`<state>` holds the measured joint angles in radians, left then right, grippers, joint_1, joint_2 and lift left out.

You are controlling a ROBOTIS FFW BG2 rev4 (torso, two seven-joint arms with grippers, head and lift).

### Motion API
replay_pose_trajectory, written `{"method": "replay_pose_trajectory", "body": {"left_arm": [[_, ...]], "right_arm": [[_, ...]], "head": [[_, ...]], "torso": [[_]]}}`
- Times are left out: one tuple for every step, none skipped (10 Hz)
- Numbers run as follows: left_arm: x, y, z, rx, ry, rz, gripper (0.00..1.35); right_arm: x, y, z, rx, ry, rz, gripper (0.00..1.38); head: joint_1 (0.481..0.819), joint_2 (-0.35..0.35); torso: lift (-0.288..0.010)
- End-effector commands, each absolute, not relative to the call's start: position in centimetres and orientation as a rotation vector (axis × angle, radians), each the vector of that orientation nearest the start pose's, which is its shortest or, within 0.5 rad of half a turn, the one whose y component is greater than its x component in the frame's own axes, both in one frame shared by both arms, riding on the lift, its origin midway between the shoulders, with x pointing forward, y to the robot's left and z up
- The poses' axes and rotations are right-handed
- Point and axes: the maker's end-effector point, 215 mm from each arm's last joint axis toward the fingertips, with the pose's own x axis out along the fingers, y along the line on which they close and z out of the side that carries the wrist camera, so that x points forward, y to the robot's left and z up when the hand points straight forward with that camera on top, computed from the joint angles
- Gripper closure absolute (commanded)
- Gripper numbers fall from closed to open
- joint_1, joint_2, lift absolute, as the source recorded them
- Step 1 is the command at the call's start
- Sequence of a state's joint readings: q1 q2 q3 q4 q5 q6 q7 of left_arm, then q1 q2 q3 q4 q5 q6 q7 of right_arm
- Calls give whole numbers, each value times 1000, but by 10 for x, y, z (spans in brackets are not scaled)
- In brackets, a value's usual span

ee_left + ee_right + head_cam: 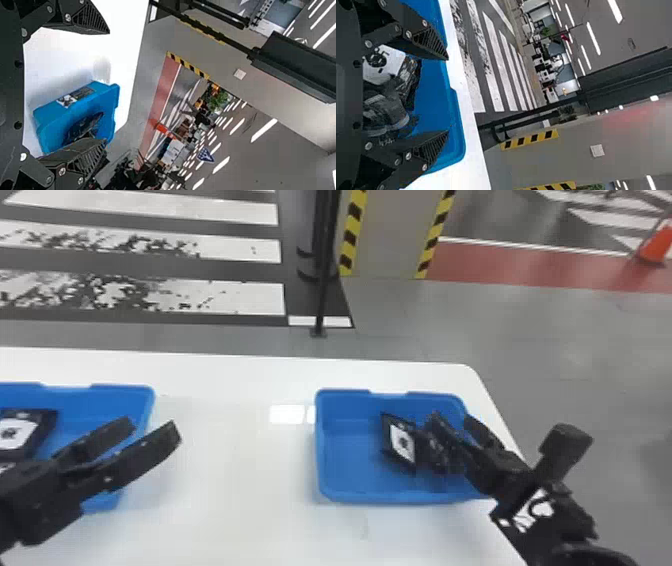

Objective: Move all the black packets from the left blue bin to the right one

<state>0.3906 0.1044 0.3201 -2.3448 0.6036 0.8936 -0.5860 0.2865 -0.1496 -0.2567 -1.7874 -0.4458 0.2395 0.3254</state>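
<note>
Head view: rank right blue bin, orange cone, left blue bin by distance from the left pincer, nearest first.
1. Left blue bin: overlapped by the left pincer, at left.
2. Right blue bin: off to its right, on the white table.
3. Orange cone: on the floor beyond, far right.

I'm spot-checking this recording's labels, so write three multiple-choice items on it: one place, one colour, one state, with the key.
1. The right gripper is at:
A) the orange cone
B) the right bin
C) the striped pillar

2. The left bin is:
A) red
B) white
C) blue

3. The left gripper has its fingers:
A) apart
B) touching
C) crossed

Key:
1 B: the head view shows its fingertips at that bin.
2 C: its walls are blue.
3 A: a wide gap separates them in the left wrist view.
</note>
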Motion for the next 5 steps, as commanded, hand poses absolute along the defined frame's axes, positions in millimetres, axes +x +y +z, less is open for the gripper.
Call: {"method": "replay_pose_trajectory", "body": {"left_arm": [[412, 200, -298, -423, 337, -576, 231], [415, 230, -307, -379, 361, -505, 231], [416, 259, -315, -340, 390, -436, 231], [420, 288, -320, -296, 418, -368, 231], [422, 320, -324, -254, 447, -286, 231]], "right_arm": [[460, -319, -391, 271, 163, 120, 125], [435, -311, -388, 268, 164, 118, 131], [416, -299, -385, 280, 167, 126, 137], [402, -284, -366, 265, 125, 144, 136], [391, -270, -349, 264, 81, 165, 136]], "head": [[695, -187], [695, -176], [695, -144], [695, -88], [695, -61]], "torso": [[-144], [-144], [-144], [-144], [-144]]}}
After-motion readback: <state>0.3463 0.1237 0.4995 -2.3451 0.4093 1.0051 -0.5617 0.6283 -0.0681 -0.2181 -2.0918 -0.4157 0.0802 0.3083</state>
